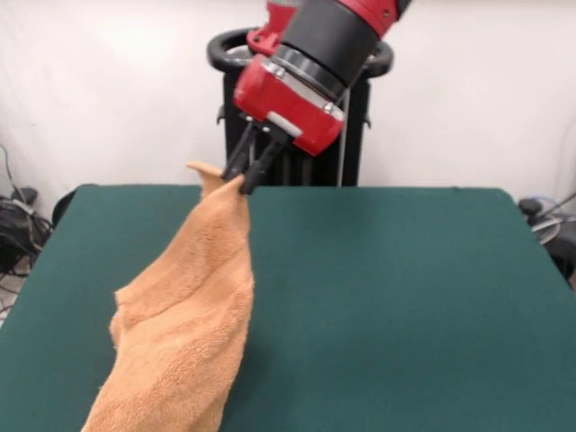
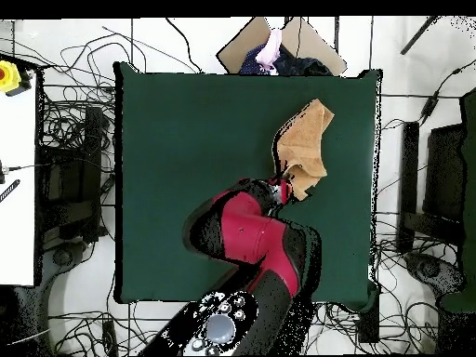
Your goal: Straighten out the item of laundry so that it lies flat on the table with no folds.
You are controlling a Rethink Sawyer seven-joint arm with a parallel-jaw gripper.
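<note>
Claw (image 1: 245,177): closed on one corner of the towel (image 1: 193,306), black fingers pinched together with a small peak of cloth poking out beside them; tilted, reaching down from the red wrist housing.
Grip purpose: likely chosen at a corner so the cloth's own weight pulls the folds out as the corner is drawn away from the rest.
Towel: hangs from the claw in a long slanted drape, narrow at the pinched corner, widening toward the table's near edge in the front view; lengthwise creases and an overlapped flap partway down, so not yet flat.
Towel on the table (image 1: 405,297): lower part rests on the green top; upper part held clear of it. Overhead, towel (image 2: 307,144) lies just beyond the claw, toward the table's edge farthest from the robot's base.
Progress: judged mid-way, stretched but folded.
Next move: probably dragging and lowering the corner to spread the cloth.
Risk: doubling over again if released while lifted.
Pedestal (image 1: 355,135): behind the claw.
</note>
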